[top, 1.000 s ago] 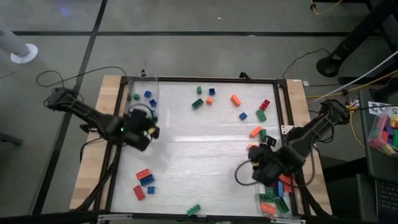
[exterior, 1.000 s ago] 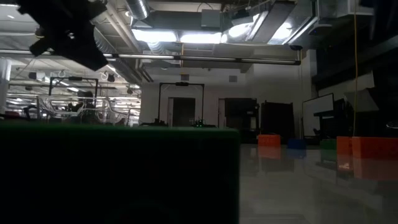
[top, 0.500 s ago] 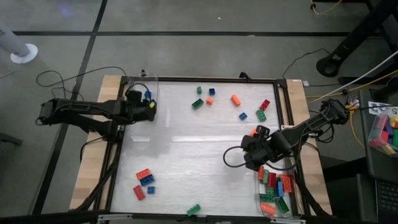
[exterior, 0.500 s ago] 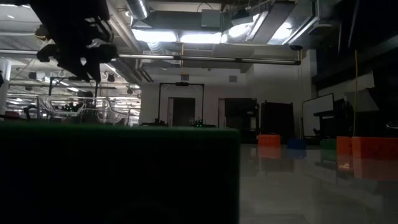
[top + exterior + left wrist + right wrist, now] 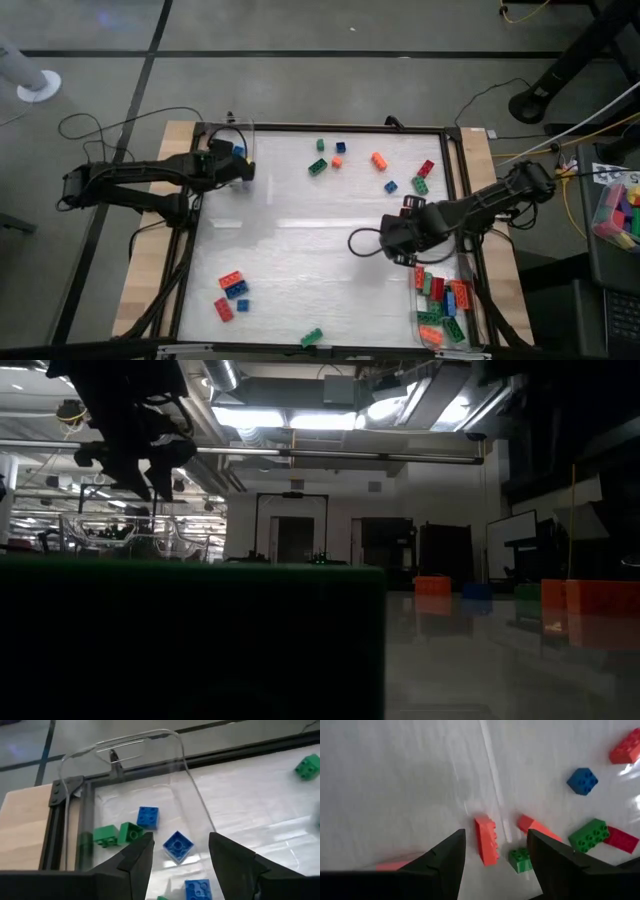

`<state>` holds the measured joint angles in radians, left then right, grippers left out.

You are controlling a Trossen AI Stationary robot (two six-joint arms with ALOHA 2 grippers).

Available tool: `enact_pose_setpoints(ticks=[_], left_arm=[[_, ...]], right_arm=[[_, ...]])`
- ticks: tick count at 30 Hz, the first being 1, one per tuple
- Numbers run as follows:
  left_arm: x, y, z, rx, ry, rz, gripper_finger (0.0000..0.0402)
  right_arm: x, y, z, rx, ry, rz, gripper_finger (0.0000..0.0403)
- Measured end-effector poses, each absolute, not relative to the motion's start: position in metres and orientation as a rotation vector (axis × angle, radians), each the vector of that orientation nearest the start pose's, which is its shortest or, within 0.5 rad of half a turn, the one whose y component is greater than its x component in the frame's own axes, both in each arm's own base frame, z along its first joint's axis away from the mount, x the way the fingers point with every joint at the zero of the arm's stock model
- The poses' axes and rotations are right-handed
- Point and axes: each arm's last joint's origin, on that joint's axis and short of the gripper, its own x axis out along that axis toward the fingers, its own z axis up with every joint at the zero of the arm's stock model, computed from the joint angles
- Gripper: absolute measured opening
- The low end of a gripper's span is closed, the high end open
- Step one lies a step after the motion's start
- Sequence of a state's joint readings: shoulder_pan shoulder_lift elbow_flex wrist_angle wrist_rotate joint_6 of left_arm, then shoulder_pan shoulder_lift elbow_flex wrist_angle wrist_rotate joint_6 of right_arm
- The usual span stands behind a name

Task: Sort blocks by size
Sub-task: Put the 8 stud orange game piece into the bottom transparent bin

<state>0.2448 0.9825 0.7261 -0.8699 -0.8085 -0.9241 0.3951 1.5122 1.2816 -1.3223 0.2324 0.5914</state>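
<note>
Your left pincer (image 5: pixel 179 857) hung open and empty over the clear bin (image 5: pixel 150 780), a blue block (image 5: pixel 178 845) lying below it. Your right pincer (image 5: pixel 495 851), also open, hovered above an orange block (image 5: pixel 486 840) on the white surface (image 5: pixel 300 250).

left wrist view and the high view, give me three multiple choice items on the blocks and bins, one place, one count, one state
1. Where is the left gripper?
A. over the clear bin at the table's far left corner
B. over the right-hand bin
C. off the table

2. How many blue blocks show in that bin in the left wrist view?
A. none
B. three
C. six

3. How are the left gripper's fingers?
A. shut on a red block
B. shut on nothing
C. apart, holding nothing

Answers: 1 A, the bin's clear wall stands just past the fingers. 2 B, three blue blocks lie by the green ones. 3 C, a blue block shows through the gap.
</note>
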Motion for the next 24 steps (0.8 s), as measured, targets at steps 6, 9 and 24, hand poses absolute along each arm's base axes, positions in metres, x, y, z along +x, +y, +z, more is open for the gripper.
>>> enact_pose_setpoints(ticks=[6, 9, 24], left_arm=[[0.154, 0.059, 0.239, -0.433, 0.634, 1.308, 0.0180], [0.154, 0.059, 0.239, -0.430, 0.660, 1.281, 0.0180], [0.154, 0.058, 0.238, -0.369, 0.715, 1.245, 0.0180]], right_arm=[[0.259, 0.076, 0.253, 0.016, 1.554, -0.336, 0.0211], [0.268, 0.066, 0.243, 0.046, 1.612, -0.333, 0.0211], [0.251, 0.050, 0.185, 0.071, 1.829, -0.298, 0.0211]])
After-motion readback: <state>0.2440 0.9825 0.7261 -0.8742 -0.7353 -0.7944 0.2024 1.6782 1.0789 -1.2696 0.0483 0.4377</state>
